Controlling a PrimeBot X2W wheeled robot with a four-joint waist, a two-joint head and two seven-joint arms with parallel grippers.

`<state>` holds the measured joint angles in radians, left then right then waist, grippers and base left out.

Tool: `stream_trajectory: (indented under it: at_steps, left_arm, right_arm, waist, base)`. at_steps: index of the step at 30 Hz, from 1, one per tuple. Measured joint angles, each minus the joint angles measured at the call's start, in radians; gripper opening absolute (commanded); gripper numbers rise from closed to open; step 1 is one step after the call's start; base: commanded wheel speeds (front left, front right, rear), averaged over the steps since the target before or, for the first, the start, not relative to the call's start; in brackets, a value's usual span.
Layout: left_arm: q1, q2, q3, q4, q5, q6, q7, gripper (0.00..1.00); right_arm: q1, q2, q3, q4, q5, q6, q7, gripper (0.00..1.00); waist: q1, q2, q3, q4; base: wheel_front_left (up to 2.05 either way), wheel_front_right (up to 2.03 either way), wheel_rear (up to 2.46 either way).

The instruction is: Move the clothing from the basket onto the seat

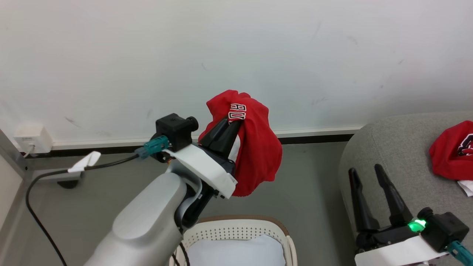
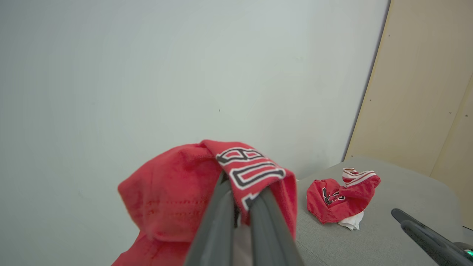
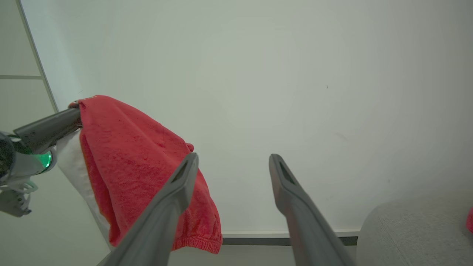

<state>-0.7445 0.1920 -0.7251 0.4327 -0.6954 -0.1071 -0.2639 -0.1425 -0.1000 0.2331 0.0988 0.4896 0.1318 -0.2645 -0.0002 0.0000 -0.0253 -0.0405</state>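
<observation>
Pinching a bunched red garment (image 1: pixel 258 147) between pressed-together fingers, the left gripper (image 1: pixel 232 123) points up and away toward the white wall (image 1: pixel 236 44). Its pale grey forearm (image 1: pixel 147 221) slants up from the lower left of the head view, above the basket (image 1: pixel 236 226). The cloth is draped over the fingertips and hangs down the far side in a soft, rounded lump, clear of basket and seat alike. Its surface looks like nubby knit with a stitched, elastic-looking hem at the bottom and a white inner layer beside the fingers. Across the top fold run white block letters outlined in black, seemingly "BU"; the rest is folded out of sight. The right gripper (image 1: pixel 366 169) stands at the lower right with its two long dark fingers spread and nothing between them, pointing up in front of the seat (image 1: pixel 388 155). A green light glows at its base. The seat is grey woven upholstery with a rounded corner, and a second red garment (image 1: pixel 452 153) lies crumpled on it, showing striped trim, a dark printed logo and a white scrap beneath. The basket, cream perforated plastic with a tan rim, holds pale fabric (image 1: pixel 236 251).
</observation>
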Motion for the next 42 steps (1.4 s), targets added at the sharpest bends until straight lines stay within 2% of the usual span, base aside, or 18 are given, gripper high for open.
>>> stream_trajectory:
  at_steps: [7,24,30,34,42]
  left_arm:
    - [0.015,0.004,0.011,0.004,-0.003,0.015,0.0,0.0]
    - [0.033,-0.027,-0.013,0.027,-0.003,0.006,0.0,0.0]
    - [0.033,-0.042,-0.029,0.023,-0.001,0.005,0.0,0.0]
    - [0.035,-0.052,-0.045,0.012,0.0,0.002,0.0,0.0]
    - [0.064,-0.08,-0.114,-0.044,0.009,-0.003,0.019,0.0]
  right_arm:
    - [-0.016,-0.001,0.055,0.014,-0.004,0.0,0.0,1.0]
    - [-0.048,-0.049,0.171,0.053,0.007,0.0,0.0,1.0]
    - [-0.101,-0.057,0.286,0.109,0.017,0.0,0.0,1.0]
    - [-0.138,-0.036,0.346,0.151,0.04,0.0,0.0,1.0]
    - [-0.207,0.003,0.396,0.304,0.05,0.0,0.0,1.0]
  waist:
    - [0.0001,0.0,0.005,-0.004]
    - [0.0001,0.0,-0.002,0.013]
    - [0.0001,0.0,0.0,0.029]
    - [0.0001,0.0,-0.002,0.041]
    - [0.0001,0.0,-0.007,0.082]
  base:
    - [0.0,0.0,0.0]
    - [0.0,0.0,0.0]
    - [0.0,0.0,0.0]
    - [0.0,0.0,0.0]
    - [0.0,0.0,0.0]
